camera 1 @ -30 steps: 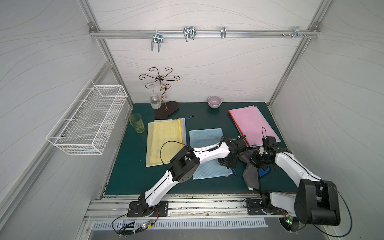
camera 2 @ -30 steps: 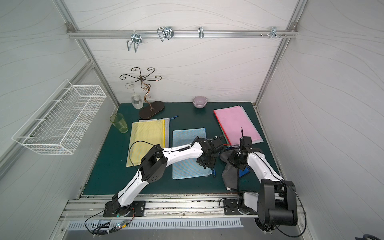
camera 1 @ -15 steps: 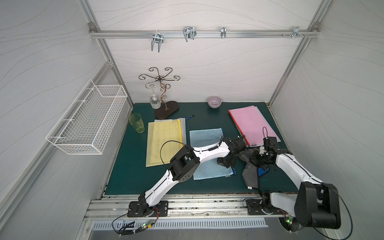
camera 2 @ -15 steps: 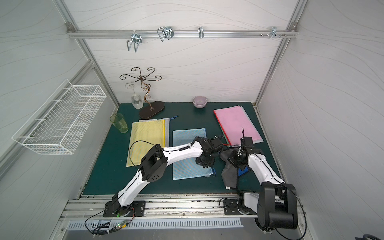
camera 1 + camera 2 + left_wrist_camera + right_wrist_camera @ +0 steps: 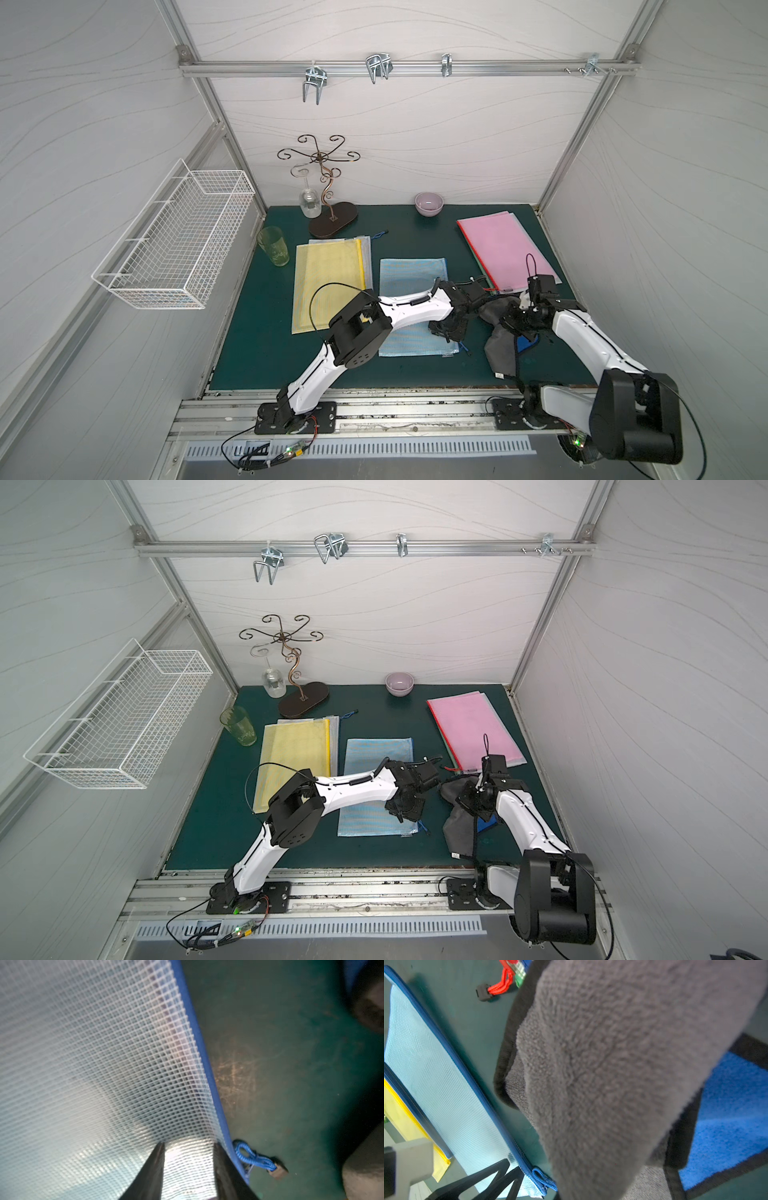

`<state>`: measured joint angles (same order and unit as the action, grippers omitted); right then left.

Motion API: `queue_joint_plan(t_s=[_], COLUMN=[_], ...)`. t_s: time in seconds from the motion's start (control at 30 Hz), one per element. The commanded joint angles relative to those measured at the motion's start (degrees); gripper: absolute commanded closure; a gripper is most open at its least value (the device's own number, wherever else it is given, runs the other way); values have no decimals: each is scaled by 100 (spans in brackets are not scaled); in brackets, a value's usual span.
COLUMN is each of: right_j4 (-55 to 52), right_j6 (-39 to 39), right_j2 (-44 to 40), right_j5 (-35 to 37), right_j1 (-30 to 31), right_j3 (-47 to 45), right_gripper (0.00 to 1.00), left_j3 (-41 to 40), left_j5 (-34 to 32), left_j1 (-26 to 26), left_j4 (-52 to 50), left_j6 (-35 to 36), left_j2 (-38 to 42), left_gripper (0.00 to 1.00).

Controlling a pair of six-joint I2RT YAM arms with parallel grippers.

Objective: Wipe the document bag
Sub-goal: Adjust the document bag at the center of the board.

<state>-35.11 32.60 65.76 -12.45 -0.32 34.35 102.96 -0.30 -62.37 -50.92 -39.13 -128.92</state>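
Left pincer [image 5: 188,1145] spread, tips on blue document bag [image 5: 93,1064] near zipper edge. Right pincer [image 5: 512,321] pinching grey cloth [image 5: 602,1064], off bag. Wiping seemingly all ahead.

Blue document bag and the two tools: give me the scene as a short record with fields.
target: blue document bag, flat on green mat
left tool: open, tips on the bag by its blue zipper edge
right tool: shut on grey cloth
cloth position: beside the bag, mat showing between them
other bags: yellow bag, pink bag
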Motion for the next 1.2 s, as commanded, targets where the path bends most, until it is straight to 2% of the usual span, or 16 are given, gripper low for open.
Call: queue_joint_plan(t_s=[0.0, 0.27, 0.4, 0.57, 0.7, 0.73, 0.87, 0.93, 1.0, 1.03, 1.17], right_j4=[-128, -123, -69, -39, -16, -13, 4, 19, 15, 17, 13], right_j6=[-44, -78, -62, -59, -52, -43, -25, -19, -23, -18, -39], right_j2=[-116, -55, 6, 40, 29, 27, -21, -44, -58, -70, -89], right_j5=[49, 71, 58, 30, 21, 23, -3, -13, -25, -34, -39], right_j1=[-39, -47, -61, -74, -96, -105, -118, -130, -135, -137, -162], right_j3=[-49, 43, 39, 26, 10, 9, -20, -49, -76, -92, -112], right_gripper=[100, 100, 100, 100, 100, 100, 100, 100, 100, 100, 100], left_j3=[398, 1383, 1904, 1969, 1843, 1781, 1575, 1518, 1453, 1439, 1365], left_j5=[-181, -397, -448, -368, -364, -364, -195, -146, -109, -82, -40], left_j1=[-80, -118, -110, -109, -92, -75, 4, 31, 40, 49, 66], left_j4=[-95, -717, -1319, -1547, -1608, -1591, -1529, -1483, -1418, -1399, -1304], left_j6=[135, 426, 520, 577, 575, 555, 539, 533, 542, 553, 598], left_j2=[-40, -709, -1266, -1655, -1683, -1668, -1639, -1615, -1584, -1575, -1487], left_gripper=[48, 30, 29, 30, 39, 44, 76, 88, 97, 100, 100])
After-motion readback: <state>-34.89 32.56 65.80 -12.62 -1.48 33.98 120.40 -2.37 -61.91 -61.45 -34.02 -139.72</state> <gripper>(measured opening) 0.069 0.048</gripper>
